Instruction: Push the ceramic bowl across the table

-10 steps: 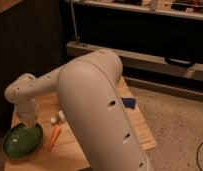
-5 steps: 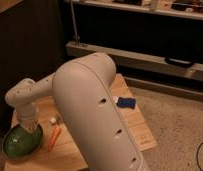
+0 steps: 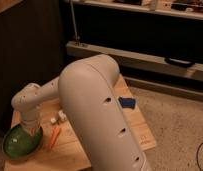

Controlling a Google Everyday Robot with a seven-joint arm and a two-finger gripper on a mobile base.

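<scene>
The ceramic bowl [image 3: 19,142] is wide, shallow and glossy green inside. It sits at the near left corner of the table [image 3: 137,130], a low one with a light wooden plank top. My white arm reaches across from the right and bends down at the left. The gripper [image 3: 31,128] points down at the bowl's far right rim, and I cannot see whether it touches the rim. The big arm link covers the middle of the table.
An orange stick-like item [image 3: 54,136] lies just right of the bowl. Small white objects [image 3: 59,118] sit behind it. A blue item [image 3: 127,102] lies at the table's right side. A dark shelf unit [image 3: 145,55] stands behind, and speckled floor [image 3: 180,125] is to the right.
The gripper has come down a little. The bowl is in about the same place, and more of the blue item shows.
</scene>
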